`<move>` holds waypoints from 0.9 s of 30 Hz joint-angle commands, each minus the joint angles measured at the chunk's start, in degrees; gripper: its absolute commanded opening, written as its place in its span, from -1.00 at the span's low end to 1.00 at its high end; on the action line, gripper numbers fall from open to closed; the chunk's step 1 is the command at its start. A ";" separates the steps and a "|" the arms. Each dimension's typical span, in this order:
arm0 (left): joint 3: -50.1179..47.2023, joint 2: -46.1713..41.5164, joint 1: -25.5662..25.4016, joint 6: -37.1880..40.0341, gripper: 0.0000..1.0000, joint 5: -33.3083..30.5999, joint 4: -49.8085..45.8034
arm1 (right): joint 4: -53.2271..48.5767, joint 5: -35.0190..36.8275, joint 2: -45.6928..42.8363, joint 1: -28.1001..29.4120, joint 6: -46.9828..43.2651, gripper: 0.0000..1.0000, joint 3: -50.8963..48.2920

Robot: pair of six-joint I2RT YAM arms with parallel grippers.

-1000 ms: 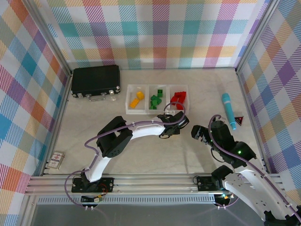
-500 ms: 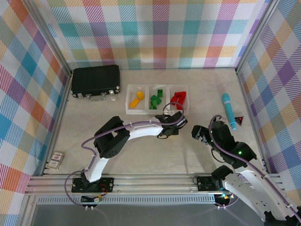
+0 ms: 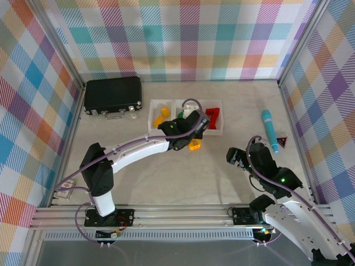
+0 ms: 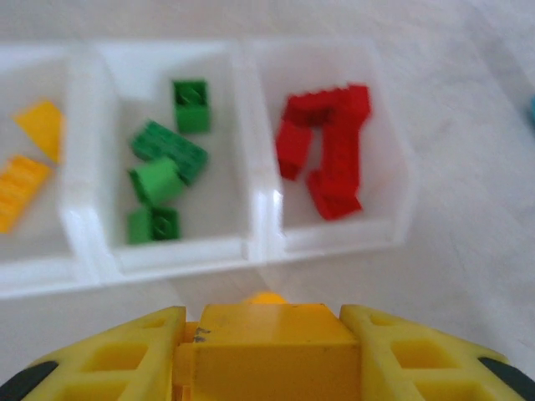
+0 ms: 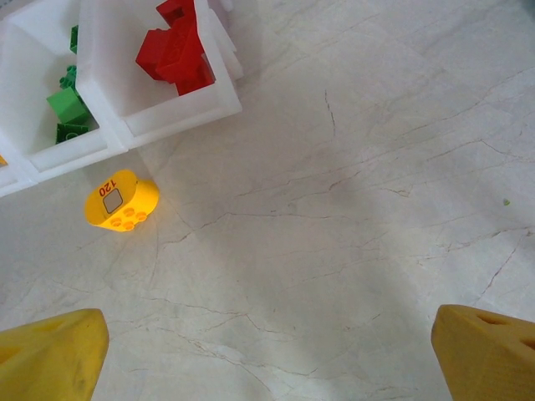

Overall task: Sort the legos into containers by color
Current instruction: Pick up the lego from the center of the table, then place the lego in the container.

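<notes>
The left end effector (image 4: 266, 330) is pinching a yellow lego (image 4: 276, 359), hovering just on the near side of the containers (image 4: 259, 213), which are sitting toward the far edge of the bench (image 5: 334, 209). Yellow legos (image 4: 33, 142) are lying in the left bin, green legos (image 4: 163, 167) in the middle, red legos (image 4: 330, 142) in the right. A rounded yellow piece (image 5: 121, 200) marked 120 is showing against that near wall; whether it is the pinched one is unclear. The right end effector (image 3: 235, 157) is hanging spread wide, nearer the right edge.
</notes>
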 commanded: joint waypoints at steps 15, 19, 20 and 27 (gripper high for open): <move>3.50 6.83 24.72 10.31 -0.38 6.98 1.37 | 1.83 -2.41 0.20 -0.29 2.06 0.98 -3.75; 6.73 10.85 26.53 10.68 -0.38 8.68 0.49 | 1.13 -1.06 -0.18 -0.26 0.29 0.98 -3.29; 7.34 11.88 26.85 10.60 -0.38 9.13 0.34 | 1.02 -0.68 -0.26 -0.30 -0.10 0.98 -3.19; 9.21 15.86 27.61 8.07 -0.34 11.57 -2.20 | 3.42 -0.58 1.21 -0.39 -1.17 0.98 -4.22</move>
